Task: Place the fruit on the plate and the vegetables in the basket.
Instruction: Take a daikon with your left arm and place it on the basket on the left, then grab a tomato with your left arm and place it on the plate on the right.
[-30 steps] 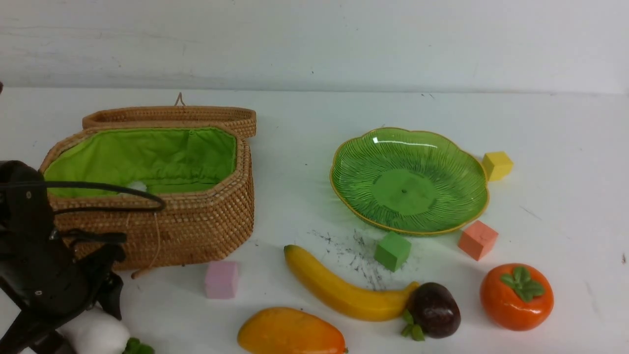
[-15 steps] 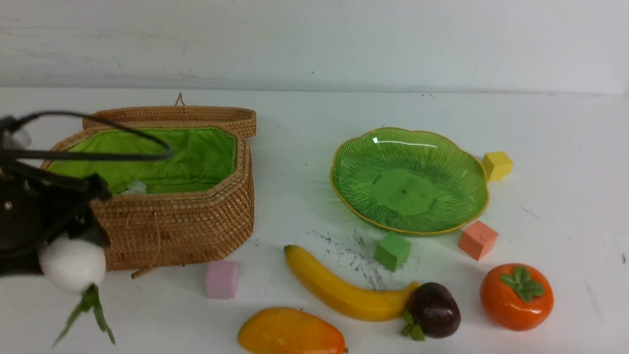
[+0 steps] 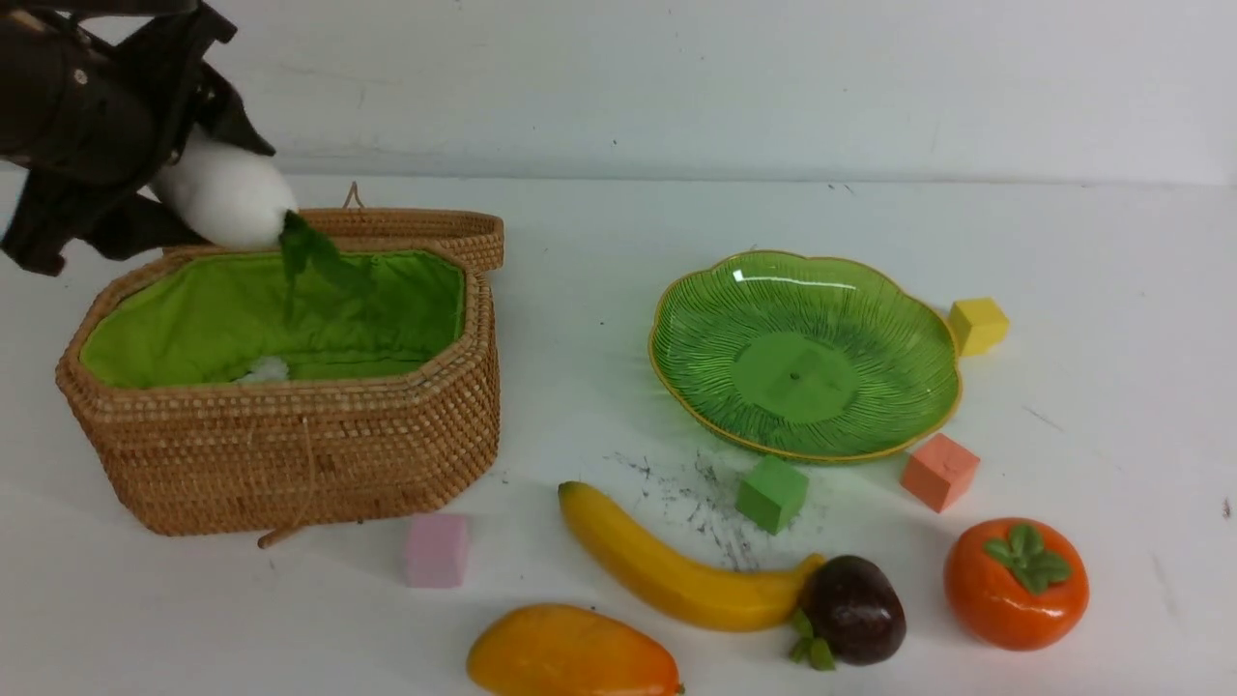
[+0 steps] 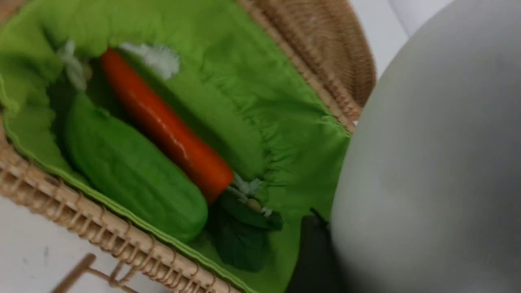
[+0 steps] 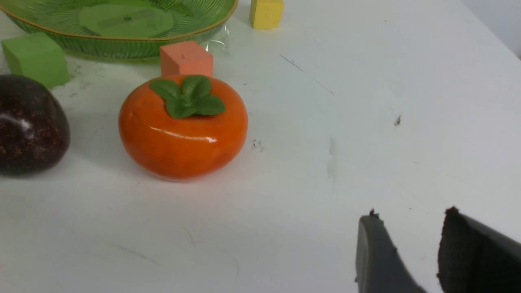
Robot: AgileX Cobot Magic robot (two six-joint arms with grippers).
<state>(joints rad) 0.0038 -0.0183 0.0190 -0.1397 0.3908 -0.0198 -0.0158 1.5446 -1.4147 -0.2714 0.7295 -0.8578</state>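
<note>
My left gripper (image 3: 193,182) is shut on the white radish (image 3: 227,198), held above the back left of the wicker basket (image 3: 290,454) with its green leaves (image 3: 314,256) hanging over the lining. The left wrist view shows an orange carrot (image 4: 163,122) and a pale green vegetable (image 4: 130,167) lying inside. The green plate (image 3: 802,353) is empty. In front of it lie the banana (image 3: 676,570), mango (image 3: 570,657), dark round fruit (image 3: 855,609) and persimmon (image 3: 1015,585). My right gripper (image 5: 409,215) is open and empty, low over the table beside the persimmon (image 5: 183,130).
Foam cubes are scattered around: pink (image 3: 437,549) by the basket's front corner, green (image 3: 771,493) and salmon (image 3: 939,471) at the plate's near rim, yellow (image 3: 978,325) to its right. The basket lid (image 3: 387,227) lies open behind the basket.
The left arm has lifted the radish from the table at the front left, up past the basket's front, to above its back left. Nothing else moved.
</note>
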